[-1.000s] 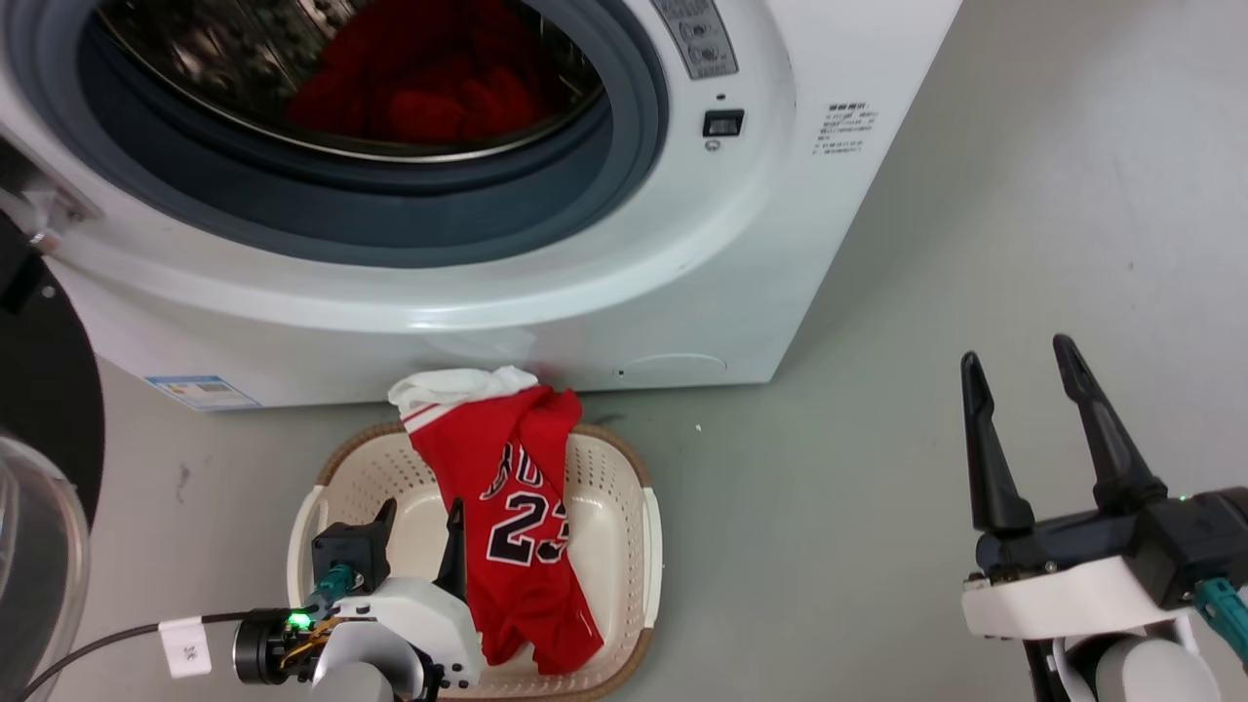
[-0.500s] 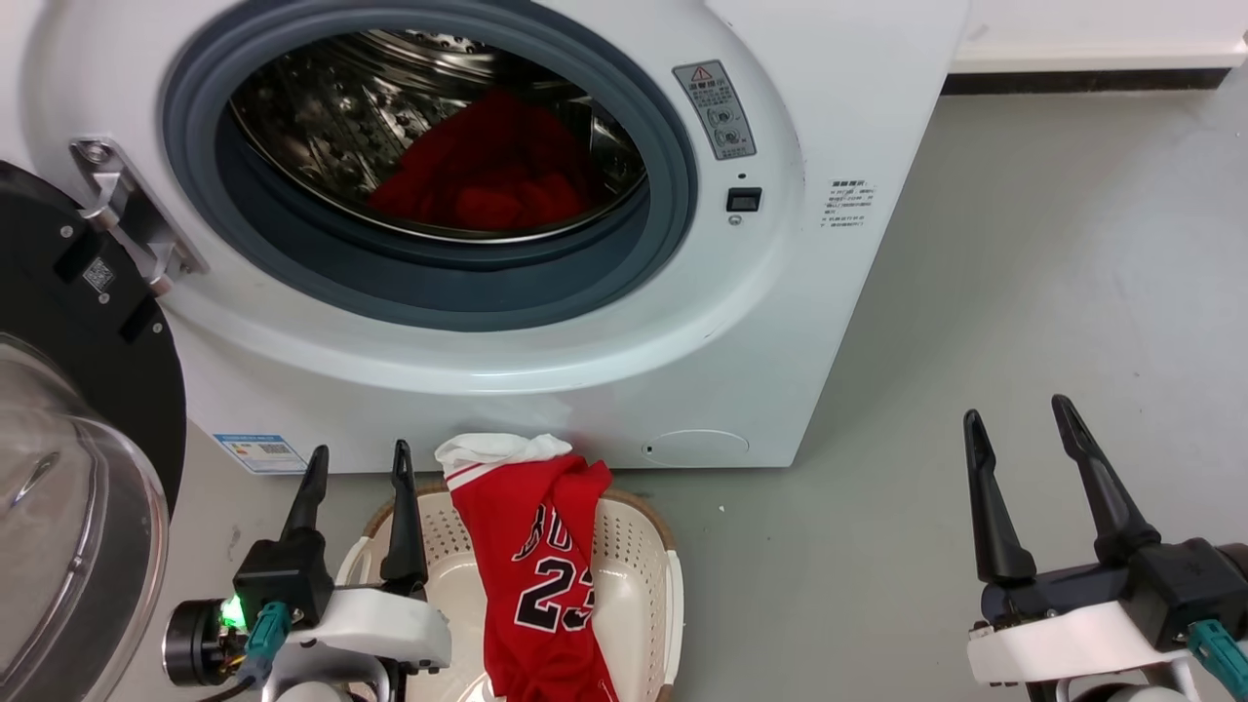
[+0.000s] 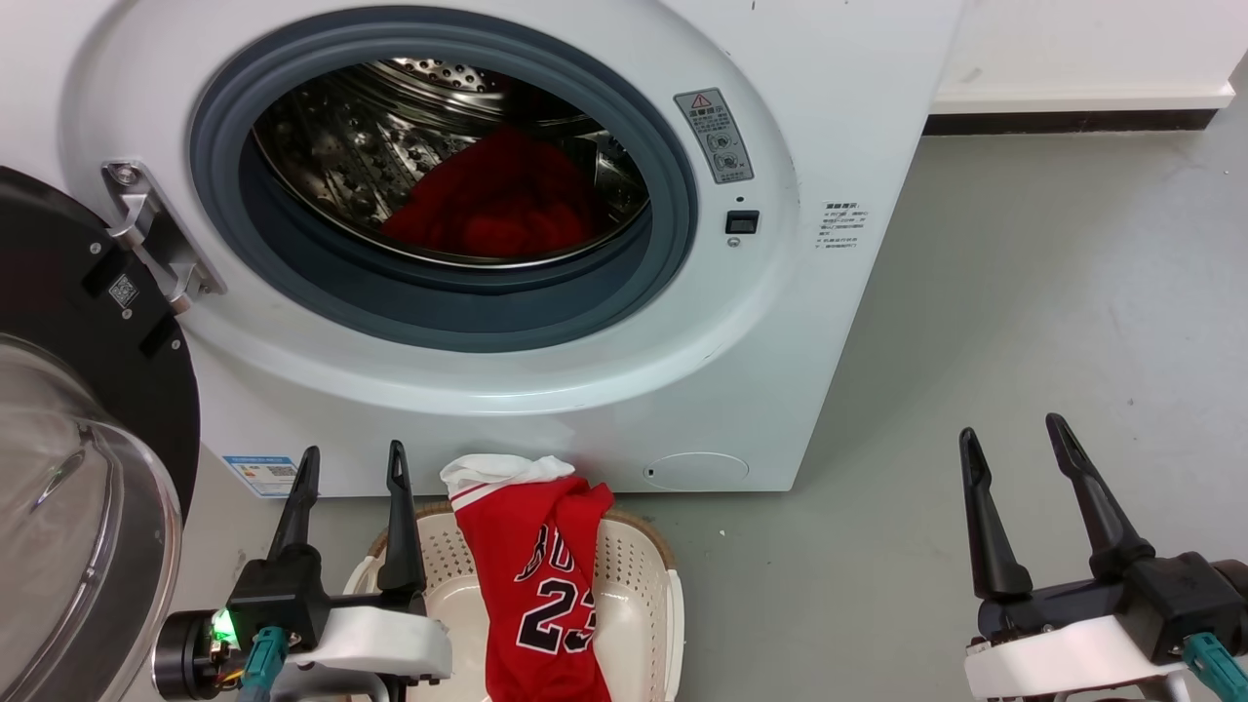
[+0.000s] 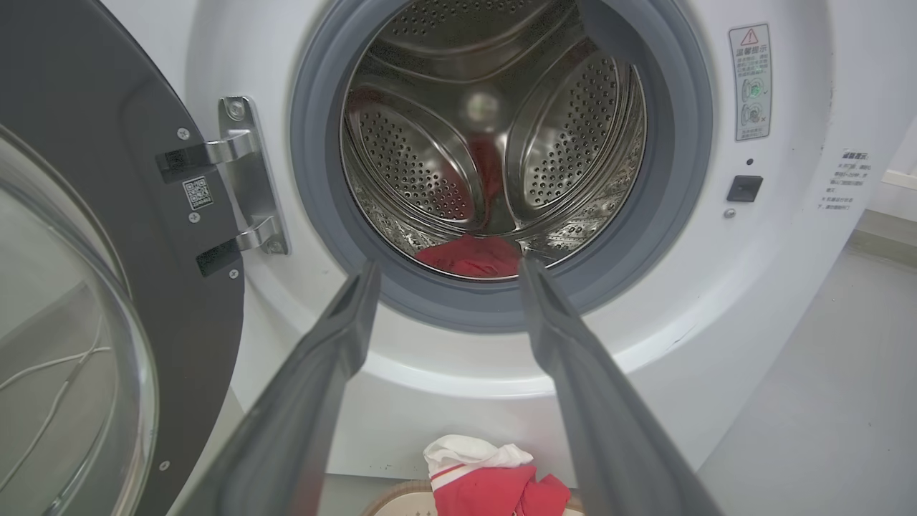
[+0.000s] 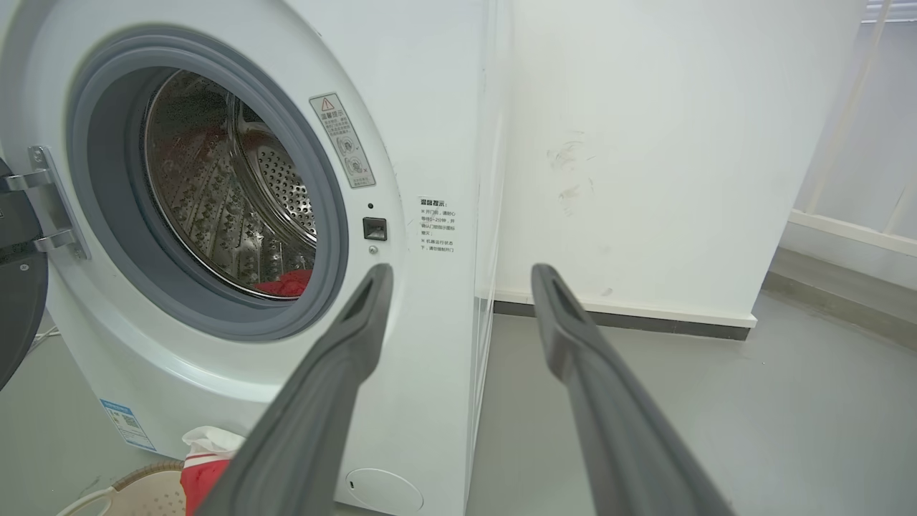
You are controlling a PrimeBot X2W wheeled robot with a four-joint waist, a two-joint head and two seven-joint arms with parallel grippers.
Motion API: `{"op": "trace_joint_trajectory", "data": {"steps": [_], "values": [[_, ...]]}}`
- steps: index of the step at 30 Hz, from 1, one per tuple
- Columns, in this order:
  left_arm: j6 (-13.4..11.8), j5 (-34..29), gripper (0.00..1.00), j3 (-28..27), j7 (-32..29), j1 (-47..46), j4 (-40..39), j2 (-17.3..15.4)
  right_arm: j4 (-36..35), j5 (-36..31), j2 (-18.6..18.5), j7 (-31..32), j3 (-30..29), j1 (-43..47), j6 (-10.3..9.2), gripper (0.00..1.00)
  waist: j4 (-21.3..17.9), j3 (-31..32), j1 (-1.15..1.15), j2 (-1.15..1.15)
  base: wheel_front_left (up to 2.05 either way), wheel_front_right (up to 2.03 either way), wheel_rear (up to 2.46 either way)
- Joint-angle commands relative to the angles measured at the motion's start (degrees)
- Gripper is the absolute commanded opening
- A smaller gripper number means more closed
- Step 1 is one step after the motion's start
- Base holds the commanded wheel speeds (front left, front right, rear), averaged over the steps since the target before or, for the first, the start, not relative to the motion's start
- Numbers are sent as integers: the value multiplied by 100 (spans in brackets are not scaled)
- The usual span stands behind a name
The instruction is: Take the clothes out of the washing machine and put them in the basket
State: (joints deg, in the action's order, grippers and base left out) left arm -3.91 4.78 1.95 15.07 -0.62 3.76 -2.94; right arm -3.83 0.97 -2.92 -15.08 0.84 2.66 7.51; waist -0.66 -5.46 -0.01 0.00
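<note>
In the head view the left gripper (image 3: 353,453), fingers apart and empty, stands by the left edge of the basket (image 3: 673,604), where the jersey (image 3: 546,585) and white cloth (image 3: 497,470) drape over the far rim. The right gripper (image 3: 1010,429), likewise spread and empty, is well off to the right. The plain red garment (image 3: 497,200) lies low in the washing machine (image 3: 829,322) drum. In the left wrist view it sits dead ahead between the fingers, lying left to right. The right wrist view catches a sliver of it, off left, so the left arm looks better placed.
</note>
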Motion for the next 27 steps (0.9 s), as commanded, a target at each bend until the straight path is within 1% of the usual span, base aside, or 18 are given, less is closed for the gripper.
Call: {"op": "trace_joint_trajectory", "data": {"steps": [1,7,12,15,19,24,27], "values": [[-24,-2,100,0,15,31,-37,9,-14,8,8,-14,8,55,-4,100,-14,-3,1,0,0,0,0],[-11,13,100,-47,15,-99,1,9,-31,33,8,-14,28,-36,-4,100,-92,-69,1,0,0,0,0],[208,-66,100,-200,15,-560,224,-2,-75,53,8,-14,56,-250,-4,100,-202,-331,1,0,0,0,0],[348,-97,100,-332,14,-1087,466,-88,-121,61,8,-14,63,-409,-4,100,-286,-598,1,0,0,0,0],[529,-50,100,-519,14,-1889,1023,-196,-186,117,8,-14,93,-664,-4,100,-444,-1065,1,0,0,0,0],[690,-165,100,-631,15,-3106,1735,-548,-263,206,8,-14,101,-1002,-4,100,-690,-1754,1,0,0,0,0],[739,-264,100,-609,14,-3864,2299,-784,-294,258,9,-14,78,-1176,-4,100,-790,-2123,1,0,0,0,0]]}}
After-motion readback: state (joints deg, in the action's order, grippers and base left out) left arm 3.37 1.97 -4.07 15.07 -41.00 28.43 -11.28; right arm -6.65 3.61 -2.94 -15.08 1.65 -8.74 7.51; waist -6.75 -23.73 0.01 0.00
